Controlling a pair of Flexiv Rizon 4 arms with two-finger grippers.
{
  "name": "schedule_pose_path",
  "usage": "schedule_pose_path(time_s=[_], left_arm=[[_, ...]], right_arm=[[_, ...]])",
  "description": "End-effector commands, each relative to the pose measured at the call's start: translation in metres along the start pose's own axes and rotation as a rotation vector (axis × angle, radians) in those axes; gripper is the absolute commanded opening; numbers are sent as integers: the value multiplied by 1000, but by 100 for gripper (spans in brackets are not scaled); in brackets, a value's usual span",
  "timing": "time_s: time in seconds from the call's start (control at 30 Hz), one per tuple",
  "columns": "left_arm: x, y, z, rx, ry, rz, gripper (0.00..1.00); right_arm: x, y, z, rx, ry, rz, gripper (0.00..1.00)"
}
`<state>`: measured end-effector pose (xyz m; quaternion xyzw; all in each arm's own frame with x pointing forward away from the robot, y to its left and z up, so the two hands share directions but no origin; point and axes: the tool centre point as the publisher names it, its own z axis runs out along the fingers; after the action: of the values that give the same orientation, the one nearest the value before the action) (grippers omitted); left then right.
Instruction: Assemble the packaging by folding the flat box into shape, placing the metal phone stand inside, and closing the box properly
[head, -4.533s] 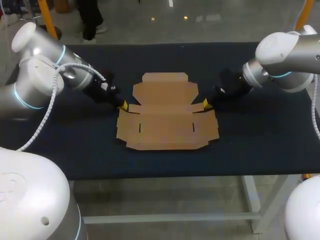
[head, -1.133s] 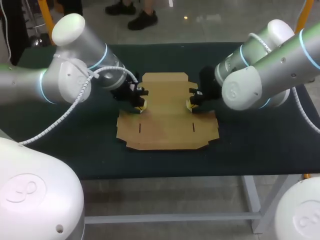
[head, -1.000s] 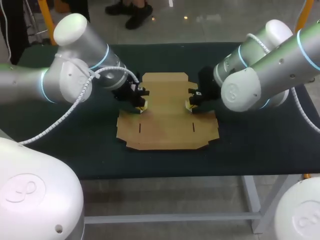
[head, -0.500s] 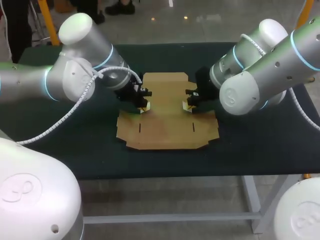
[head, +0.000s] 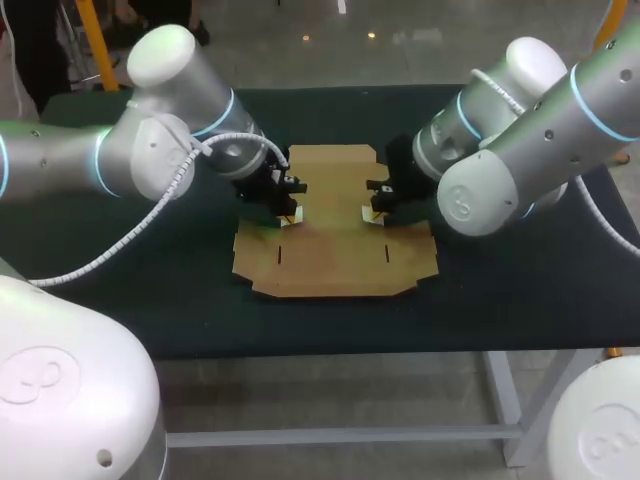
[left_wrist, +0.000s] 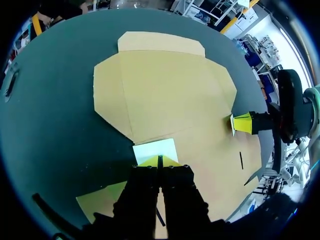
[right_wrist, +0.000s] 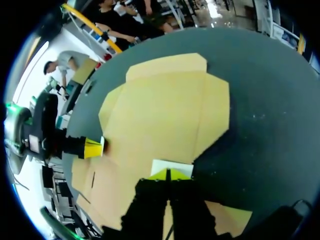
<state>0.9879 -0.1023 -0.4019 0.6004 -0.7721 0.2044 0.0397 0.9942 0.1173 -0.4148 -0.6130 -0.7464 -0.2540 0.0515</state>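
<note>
Flat box (head: 335, 215) lies mid-frame, long axis left-right. My left gripper (head: 292, 213) and right gripper (head: 370, 212), fingers closed on its small side flaps, touch it at opposite ends, equally near, facing inward.

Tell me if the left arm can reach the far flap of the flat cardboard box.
Probably yes: the far flap of the flat brown cardboard box lies bare ahead of the left tool, nothing between them.
</note>
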Motion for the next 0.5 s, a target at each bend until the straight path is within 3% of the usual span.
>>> schedule_pose_path(time_s=[0.03, 0.5], left_arm=[[2, -4, 6, -13, -22, -8, 0], [-6, -2, 16, -58, -40, -40, 0]], right_arm=[[3, 1, 6, 3, -23, 3, 0], [-7, -1, 28, 56, -74, 34, 0]])
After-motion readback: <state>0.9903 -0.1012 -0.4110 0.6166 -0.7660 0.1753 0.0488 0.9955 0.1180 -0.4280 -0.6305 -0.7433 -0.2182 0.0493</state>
